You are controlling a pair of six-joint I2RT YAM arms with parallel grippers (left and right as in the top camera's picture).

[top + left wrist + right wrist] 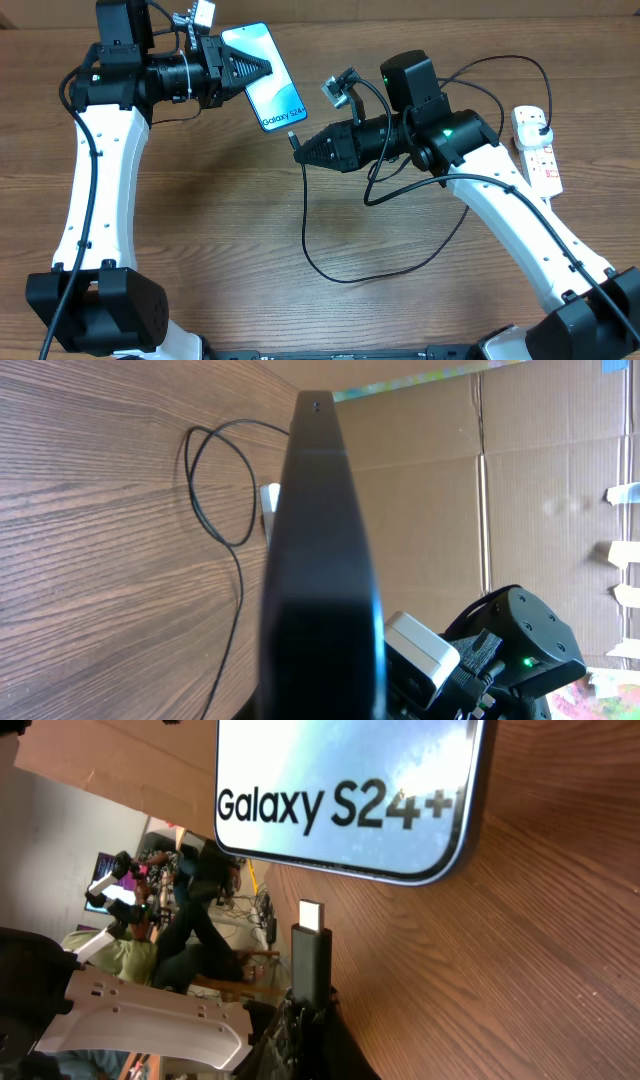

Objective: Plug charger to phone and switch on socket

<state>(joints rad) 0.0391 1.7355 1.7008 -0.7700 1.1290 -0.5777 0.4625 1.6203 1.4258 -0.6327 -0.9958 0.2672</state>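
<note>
My left gripper (pixel 262 68) is shut on the phone (pixel 268 82) and holds it tilted above the table; its blue-and-white "Galaxy S24" screen fills the top of the right wrist view (pixel 350 790), and its dark edge shows in the left wrist view (pixel 320 560). My right gripper (pixel 303 150) is shut on the charger's connector tip (pixel 293 137), which sits just short of the phone's lower edge, also seen in the right wrist view (pixel 312 955). The black cable (pixel 330 270) loops over the table. The white socket (pixel 537 150) lies at the far right with a white plug (pixel 541 122) in it.
Both arms reach over the wooden table (pixel 220 220) from its front corners. A cardboard wall (pixel 540 490) stands behind the table. The charger's black cable arcs above the socket.
</note>
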